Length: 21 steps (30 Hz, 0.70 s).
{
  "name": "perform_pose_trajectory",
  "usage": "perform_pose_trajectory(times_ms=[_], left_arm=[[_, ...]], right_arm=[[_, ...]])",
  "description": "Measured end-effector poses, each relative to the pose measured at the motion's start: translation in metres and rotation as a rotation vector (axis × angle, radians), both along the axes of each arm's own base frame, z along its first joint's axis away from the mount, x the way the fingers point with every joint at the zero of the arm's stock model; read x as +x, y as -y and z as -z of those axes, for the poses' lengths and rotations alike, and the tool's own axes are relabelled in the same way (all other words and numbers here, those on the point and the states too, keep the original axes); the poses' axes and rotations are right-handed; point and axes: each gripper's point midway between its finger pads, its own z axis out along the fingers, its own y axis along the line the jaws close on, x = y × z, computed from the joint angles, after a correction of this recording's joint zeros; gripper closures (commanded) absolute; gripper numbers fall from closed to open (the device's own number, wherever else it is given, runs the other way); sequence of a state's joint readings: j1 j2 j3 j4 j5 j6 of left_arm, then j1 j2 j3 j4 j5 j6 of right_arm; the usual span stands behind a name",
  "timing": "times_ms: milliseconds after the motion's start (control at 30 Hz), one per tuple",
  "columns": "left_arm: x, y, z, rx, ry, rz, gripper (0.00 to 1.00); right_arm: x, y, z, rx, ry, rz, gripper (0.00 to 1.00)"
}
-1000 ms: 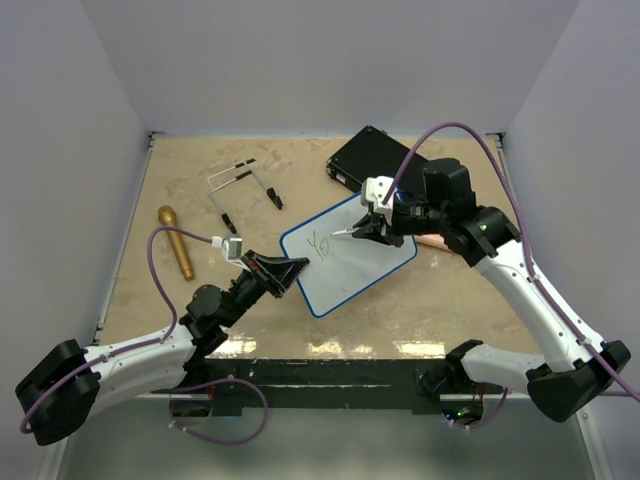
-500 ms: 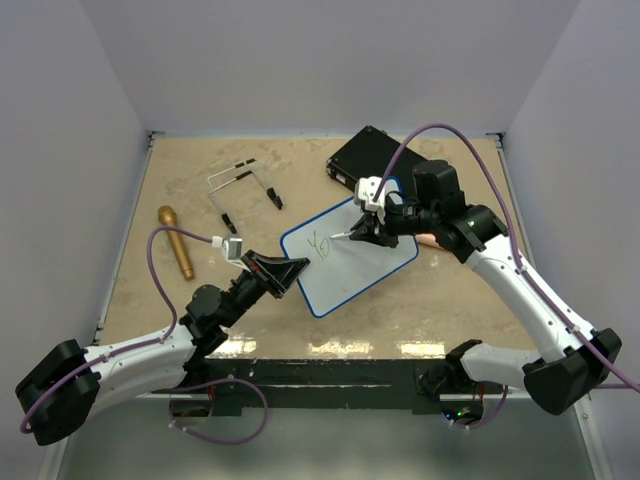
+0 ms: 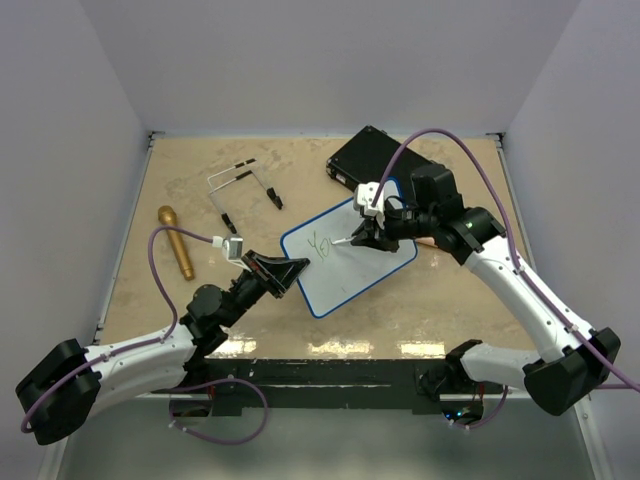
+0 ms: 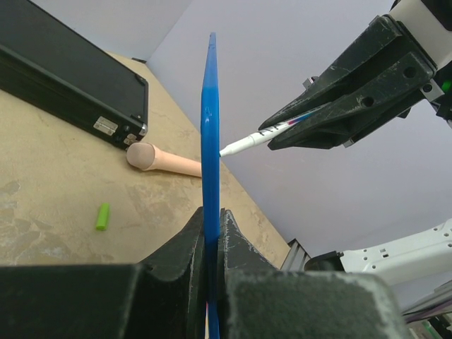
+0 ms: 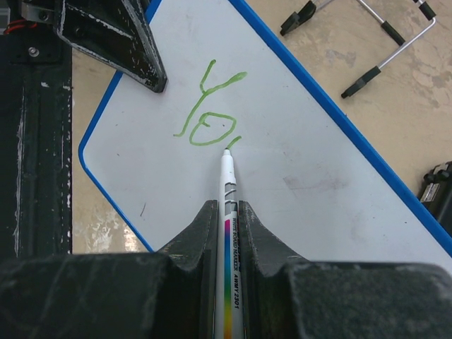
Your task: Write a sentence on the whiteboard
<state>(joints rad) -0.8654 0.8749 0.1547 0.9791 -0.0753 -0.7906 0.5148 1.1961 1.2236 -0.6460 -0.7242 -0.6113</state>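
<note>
Top external view: pale, bare walls (image 3: 60,90) close in a beige, marbled table (image 3: 200,300) on three sides. At far left lies a gold microphone-shaped object (image 3: 176,242), and beyond it a bent wire stand (image 3: 240,190). The left gripper (image 3: 298,267) is clamped on the near-left blue rim of the whiteboard (image 3: 365,270), which sits near the table's middle, slanted to its edges. The sentence (image 3: 321,243) is only begun (a green "Yo" and the start of one more stroke) near the board's left corner. A white marker (image 3: 345,241) touches the board just right of those letters, pinched in the closed right gripper (image 3: 366,237). Behind the board rests a black case (image 3: 368,158). A pink rod-like object (image 4: 166,159) and a small green cap (image 4: 103,216) lie on the table near the case.
</note>
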Motion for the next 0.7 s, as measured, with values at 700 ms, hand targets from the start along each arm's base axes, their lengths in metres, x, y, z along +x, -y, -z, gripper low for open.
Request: perform_pose_trajectory(times_ms=[700], left_arm=[[0.0017, -0.0012, 0.0005, 0.0, -0.003, -0.011, 1.0]], right_arm=[[-0.0005, 0.0081, 0.0102, -0.044, -0.012, 0.019, 1.0]])
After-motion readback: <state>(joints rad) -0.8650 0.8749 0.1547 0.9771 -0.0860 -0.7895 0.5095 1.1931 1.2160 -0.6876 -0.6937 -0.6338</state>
